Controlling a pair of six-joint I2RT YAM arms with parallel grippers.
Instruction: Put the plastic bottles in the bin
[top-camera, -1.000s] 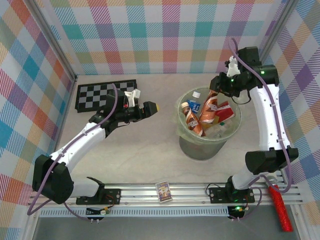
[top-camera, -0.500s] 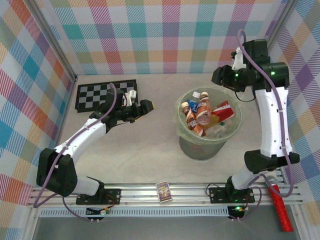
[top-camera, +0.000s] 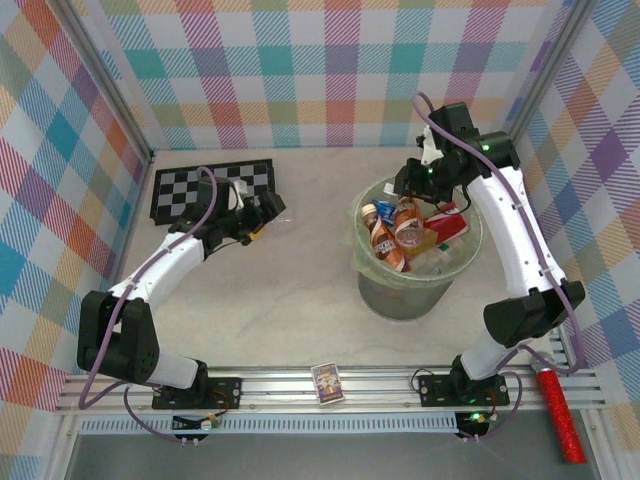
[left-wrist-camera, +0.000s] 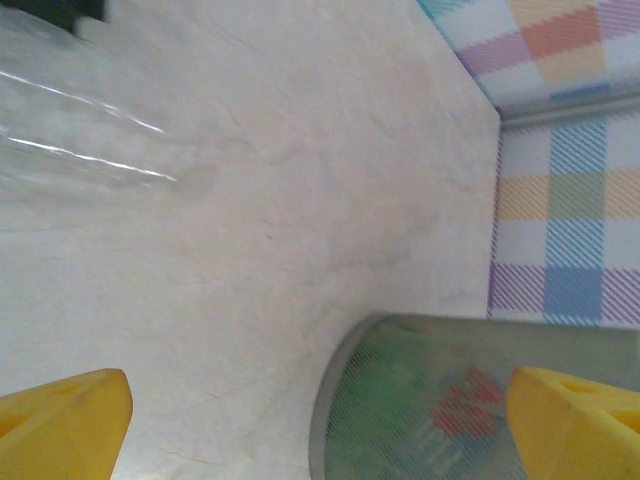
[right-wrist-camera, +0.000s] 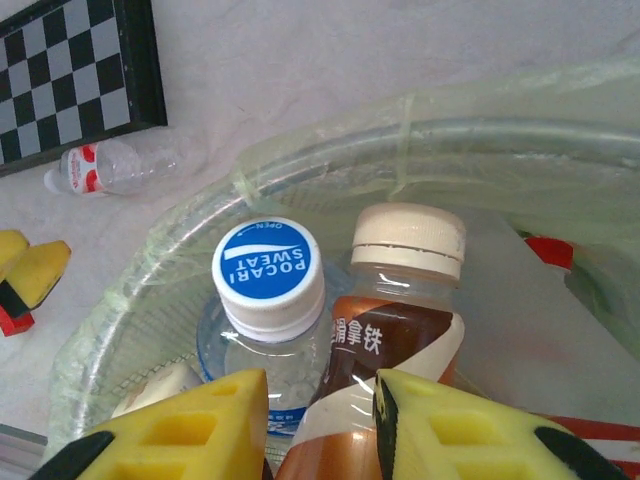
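Note:
The pale green bin (top-camera: 400, 295) stands right of centre with several plastic bottles inside, orange-brown ones (top-camera: 405, 222) among them, and a red-white packet. My right gripper (top-camera: 405, 186) hangs over the bin's back rim (right-wrist-camera: 500, 135), part open, its fingers (right-wrist-camera: 190, 425) clamping nothing. Just past them are a blue-capped clear bottle (right-wrist-camera: 265, 265) and a brown bottle (right-wrist-camera: 400, 300). One clear bottle (right-wrist-camera: 120, 165) lies on the table by the checkerboard, blurred in the left wrist view (left-wrist-camera: 70, 120). My left gripper (top-camera: 268, 208) is open and empty near it, facing the bin (left-wrist-camera: 400, 410).
A black-and-white checkerboard (top-camera: 210, 190) lies at the back left. A small picture card box (top-camera: 328, 381) sits on the front rail, and a red glittery stick (top-camera: 562, 420) lies at the front right. Checked walls close in the back and sides.
The right gripper let the brown bottle drop into the bin, swung away, then came back over the rim. The left arm drew back toward the checkerboard.

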